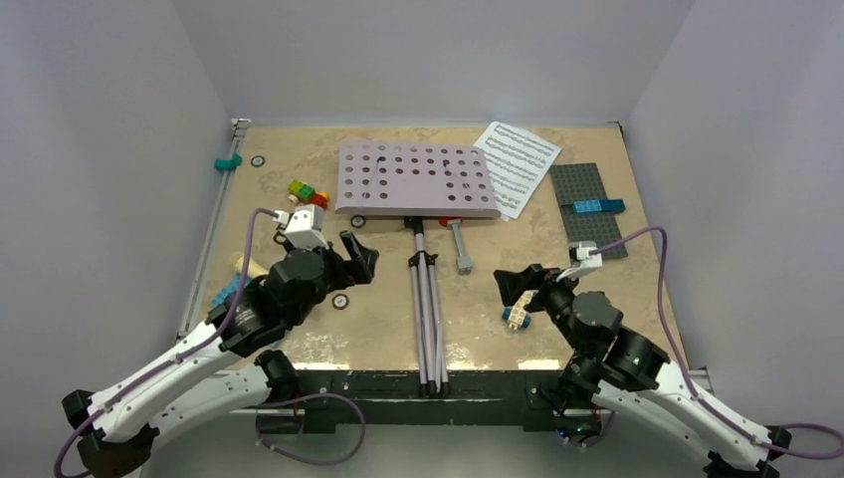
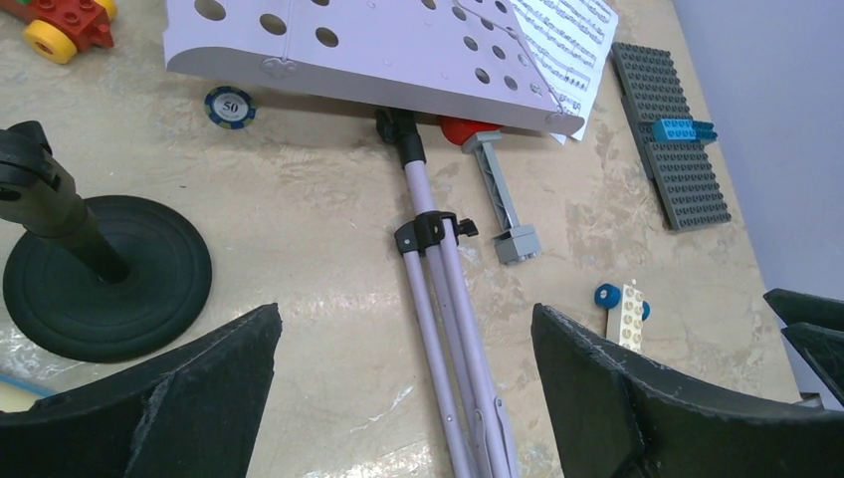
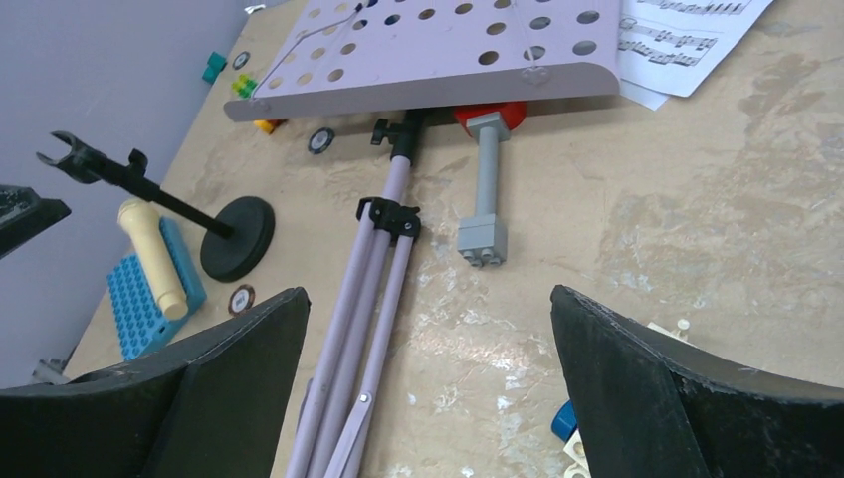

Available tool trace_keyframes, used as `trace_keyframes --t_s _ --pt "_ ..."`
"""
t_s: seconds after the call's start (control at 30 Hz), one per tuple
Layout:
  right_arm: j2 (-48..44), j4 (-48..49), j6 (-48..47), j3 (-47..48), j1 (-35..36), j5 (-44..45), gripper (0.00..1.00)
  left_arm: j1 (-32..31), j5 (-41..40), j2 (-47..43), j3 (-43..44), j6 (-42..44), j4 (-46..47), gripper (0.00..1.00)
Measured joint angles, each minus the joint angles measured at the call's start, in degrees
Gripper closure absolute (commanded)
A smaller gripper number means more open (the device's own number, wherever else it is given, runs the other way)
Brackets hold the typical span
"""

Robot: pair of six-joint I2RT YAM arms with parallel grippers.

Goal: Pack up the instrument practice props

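My left gripper (image 2: 405,314) and right gripper (image 3: 428,297) are both spread and empty, flanking the lilac music stand (image 1: 416,177) lying flat mid-counter (image 1: 597,289). The black mic stand (image 2: 109,274) is upright at left, near the microphone (image 3: 154,259). The sheet music (image 1: 523,159) is at the back, just right of centre.

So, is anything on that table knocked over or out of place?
The lilac perforated tripod music stand lies flat, legs folded, its tray covering a corner of the white sheet-music pages. The cream-yellow toy microphone lies on a blue studded plate, while the black round-base mic stand has an empty clip.
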Motion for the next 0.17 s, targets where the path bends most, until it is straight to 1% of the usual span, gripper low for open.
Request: trace_keyframes --t_s 0.17 --pt "0.8 -0.3 0.2 1.0 0.0 1.8 0.02 0.0 -0.5 0.0 0.2 0.5 -1.4 0.00"
